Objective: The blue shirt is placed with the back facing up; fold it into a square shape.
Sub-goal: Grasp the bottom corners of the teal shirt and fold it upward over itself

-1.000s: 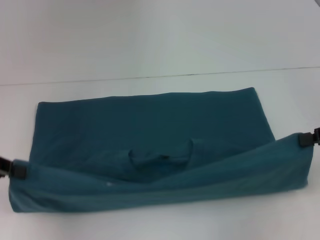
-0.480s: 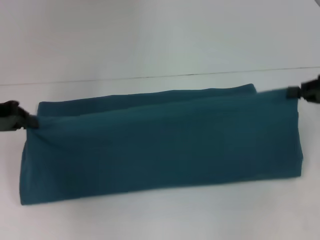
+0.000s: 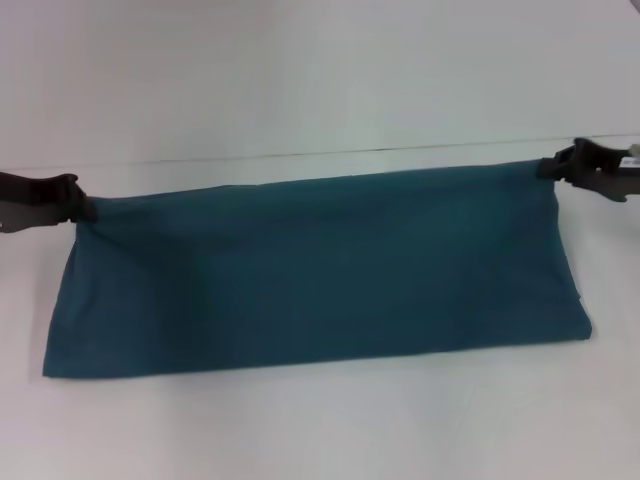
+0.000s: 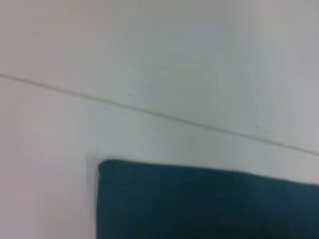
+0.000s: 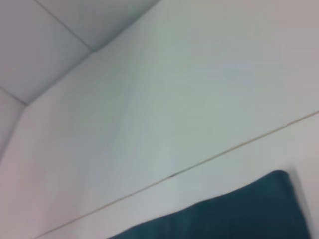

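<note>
The blue shirt (image 3: 320, 275) lies on the white table as a long folded band, plain side up, stretched from left to right. My left gripper (image 3: 82, 208) is shut on its far left corner. At the far right corner my right gripper (image 3: 545, 168) is shut on the cloth too. Between the two grippers the far edge runs taut, and the near fold rests on the table. A corner of the blue shirt (image 4: 199, 204) fills part of the left wrist view, and another corner of the blue shirt (image 5: 234, 214) shows in the right wrist view. Neither wrist view shows its own fingers.
The white table (image 3: 320, 430) reaches a thin seam line (image 3: 300, 155) just beyond the shirt's far edge, with more white surface behind it. Bare table lies in front of the near fold.
Both grippers carried the near edge of the shirt up and over to the far edge, folding it in half lengthwise. The neckline seen earlier is now covered.
</note>
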`<state>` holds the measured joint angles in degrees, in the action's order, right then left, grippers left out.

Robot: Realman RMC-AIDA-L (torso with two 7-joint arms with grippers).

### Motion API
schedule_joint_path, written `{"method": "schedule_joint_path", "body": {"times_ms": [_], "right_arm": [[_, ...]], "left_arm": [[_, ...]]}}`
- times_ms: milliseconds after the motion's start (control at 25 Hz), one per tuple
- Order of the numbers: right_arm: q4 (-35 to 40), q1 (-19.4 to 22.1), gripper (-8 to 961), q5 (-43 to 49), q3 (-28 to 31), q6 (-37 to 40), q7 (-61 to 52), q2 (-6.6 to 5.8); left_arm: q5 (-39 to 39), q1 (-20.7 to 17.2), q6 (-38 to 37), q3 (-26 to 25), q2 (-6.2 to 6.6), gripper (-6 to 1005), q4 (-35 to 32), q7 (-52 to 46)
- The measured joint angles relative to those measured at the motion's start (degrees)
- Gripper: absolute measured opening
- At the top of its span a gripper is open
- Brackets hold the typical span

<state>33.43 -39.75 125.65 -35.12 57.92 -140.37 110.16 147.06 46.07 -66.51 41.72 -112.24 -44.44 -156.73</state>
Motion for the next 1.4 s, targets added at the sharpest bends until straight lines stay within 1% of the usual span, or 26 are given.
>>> {"method": "schedule_joint_path", "body": {"times_ms": [120, 280, 400, 520, 600, 720, 760, 840, 880, 1080, 1120, 1240, 1400], "right_arm": [[-0.69, -0.37, 78, -0.01, -0.97, -3.21, 0.10, 0.84], [-0.45, -0.88, 80, -0.20, -1.12, -4.83, 0.20, 1.54], [0.99, -1.02, 81, -1.28, -0.80, -3.24, -0.09, 1.67], [2.39, -1.09, 82, -2.72, -0.48, -2.01, -0.79, 1.13], [2.48, -1.26, 83, -3.12, -0.65, -3.11, -1.24, 0.67], [0.87, -2.04, 84, -2.99, -1.56, -6.96, -1.13, 0.62], [0.27, -2.21, 85, -2.97, -1.95, -8.11, -1.02, 0.76], [-1.06, -2.72, 85, -2.96, -3.58, -11.76, -0.78, 1.31], [-1.57, -2.93, 86, -2.96, -4.59, -13.47, -0.77, 1.55], [-3.20, -4.11, 88, -2.96, -8.60, -21.69, -0.33, 3.15], [-3.61, -4.42, 88, -2.96, -9.09, -23.17, -0.26, 3.33], [-5.31, -5.65, 90, -2.96, -10.86, -27.29, -0.20, 3.73], [-6.02, -6.63, 91, -2.96, -12.79, -29.32, -0.19, 3.94]], "left_arm": [[-0.13, -0.13, 2.04, 0.00, -0.56, 33, 0.07, -0.04], [-0.82, -0.19, 1.09, -0.89, -0.58, 33, -0.31, -0.60], [-2.37, -0.27, -2.77, -2.04, -0.47, 33, -2.12, -0.71], [-3.90, -0.95, -4.38, -2.48, -0.89, 33, -5.99, -1.17], [-4.03, -0.66, -3.04, -2.30, -0.98, 33, -6.20, -1.73], [-2.90, 1.22, 0.94, -1.53, -0.75, 33, -1.61, -1.71], [-1.48, 2.07, 4.14, -1.10, -0.90, 33, 1.23, -1.59], [-0.97, 2.24, 5.23, -1.02, -1.01, 33, 1.80, -1.59], [-0.06, 2.48, 7.28, -0.94, -1.35, 33, 2.95, -1.61], [0.96, 2.09, 12.44, -0.84, -2.49, 34, 4.66, -1.56], [1.01, 1.86, 13.73, -0.84, -2.78, 34, 4.98, -1.47], [1.00, 1.71, 14.91, -0.85, -3.02, 34, 5.46, -1.24], [0.66, 1.46, 15.84, -0.85, -3.37, 34, 5.69, -0.64]]}}
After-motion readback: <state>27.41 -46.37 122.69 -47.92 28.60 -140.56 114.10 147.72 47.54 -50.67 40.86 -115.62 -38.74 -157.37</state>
